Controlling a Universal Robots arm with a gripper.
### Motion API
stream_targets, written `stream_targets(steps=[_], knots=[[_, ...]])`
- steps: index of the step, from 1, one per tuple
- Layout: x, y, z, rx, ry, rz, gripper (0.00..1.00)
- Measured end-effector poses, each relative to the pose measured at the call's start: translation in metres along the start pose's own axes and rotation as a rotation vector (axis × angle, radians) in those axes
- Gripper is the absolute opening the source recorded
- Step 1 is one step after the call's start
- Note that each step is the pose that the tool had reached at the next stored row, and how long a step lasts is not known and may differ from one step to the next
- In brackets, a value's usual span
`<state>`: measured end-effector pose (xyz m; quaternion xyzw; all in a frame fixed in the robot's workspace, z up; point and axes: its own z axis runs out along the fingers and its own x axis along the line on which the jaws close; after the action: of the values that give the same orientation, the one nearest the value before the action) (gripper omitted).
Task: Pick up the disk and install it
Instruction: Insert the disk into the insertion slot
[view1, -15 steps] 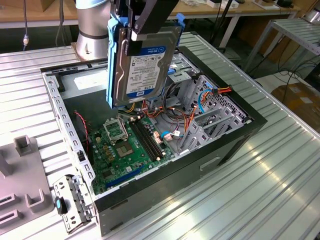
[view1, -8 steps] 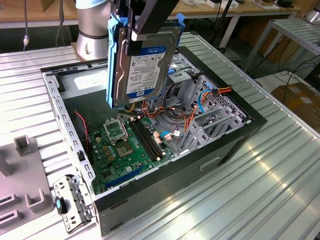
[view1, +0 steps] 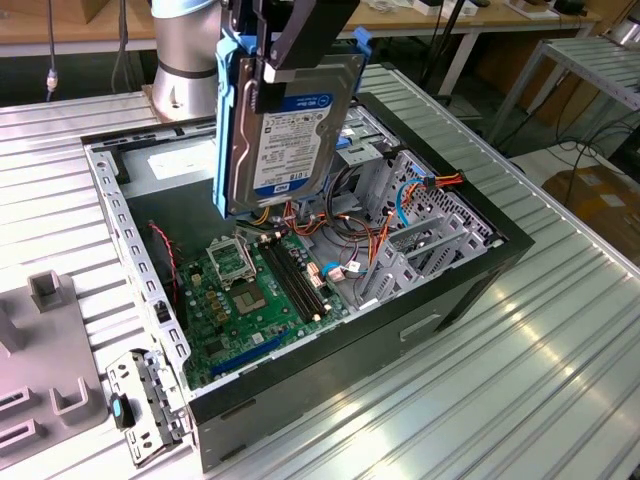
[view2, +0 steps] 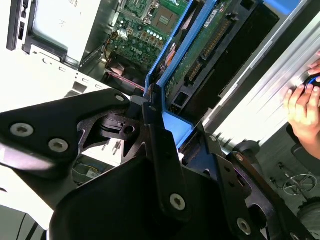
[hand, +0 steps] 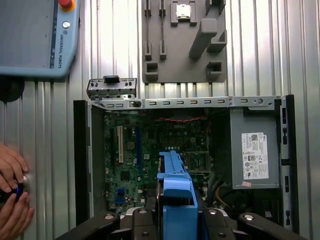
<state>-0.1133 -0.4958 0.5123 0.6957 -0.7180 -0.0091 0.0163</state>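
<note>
Gripper (view1: 288, 62): wrist pointed straight down, fingers clamped on the disk's (view1: 292, 135) upper edge. Disk: upright (label outward), hanging above the open computer case (view1: 330, 375), over its motherboard (view1: 255, 290).

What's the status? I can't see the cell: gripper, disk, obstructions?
Gripper shut on the disk. Held on edge above the open computer case, not yet seated. Cables in the case beneath; a person's hands beside it.
</note>
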Motion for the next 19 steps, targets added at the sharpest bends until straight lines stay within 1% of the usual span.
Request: stream_targets(steps=[6, 7, 8, 9, 10, 11, 16, 19], knots=[[0.0095, -0.0003, 0.0004, 0.0001, -0.0002, 0.000, 0.37], [0.0113, -0.0003, 0.0005, 0.0015, -0.0004, 0.000, 0.37], [0.0117, -0.0002, 0.0006, 0.0054, -0.0005, 0.000, 0.37], [0.0119, -0.0003, 0.0006, 0.0134, -0.0008, 0.000, 0.37], [0.0123, -0.0004, 0.0006, 0.0273, -0.0011, 0.000, 0.37], [0.0124, -0.0005, 0.0006, 0.0340, -0.0014, 0.000, 0.37], [0.0125, -0.0003, 0.0006, 0.0342, -0.0013, 0.000, 0.37], [0.0144, -0.0004, 0.0006, 0.0341, -0.0013, 0.000, 0.37]])
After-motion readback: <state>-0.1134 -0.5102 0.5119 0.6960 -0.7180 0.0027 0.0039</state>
